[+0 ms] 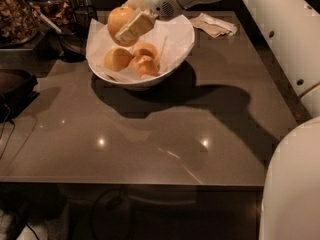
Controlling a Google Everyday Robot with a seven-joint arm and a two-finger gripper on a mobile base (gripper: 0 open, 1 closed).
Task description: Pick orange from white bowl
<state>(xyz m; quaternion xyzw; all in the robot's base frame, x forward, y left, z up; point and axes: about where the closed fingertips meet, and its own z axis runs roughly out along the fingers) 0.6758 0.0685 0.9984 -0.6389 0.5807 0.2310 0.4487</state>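
1. The gripper (126,23) is up over the back-left part of the white bowl (181,48), at the end of the white arm (280,29) that reaches in from the right.
2. Its claw is pinching the orange (117,17). One pale finger (136,25) lies diagonally across the front of the fruit. The other finger is mostly hidden behind it.
3. The orange is the biggest fruit here, pale yellow-orange. It sits higher in the view than the rest, over the bowl's far-left rim.
4. Down in the bowl there's a yellowish fruit (117,59) on the left. Two deeper-orange fruits (146,66) are right beside it, touching each other.
5. The bowl is lined with thin white paper (172,34) that sticks up past the rim at the back.
6. The bowl sits on a grey-brown table (150,134) toward the far side, and it throws a big shadow.
7. A crumpled napkin (215,25) lies on the table to the right of the bowl, apart from it.
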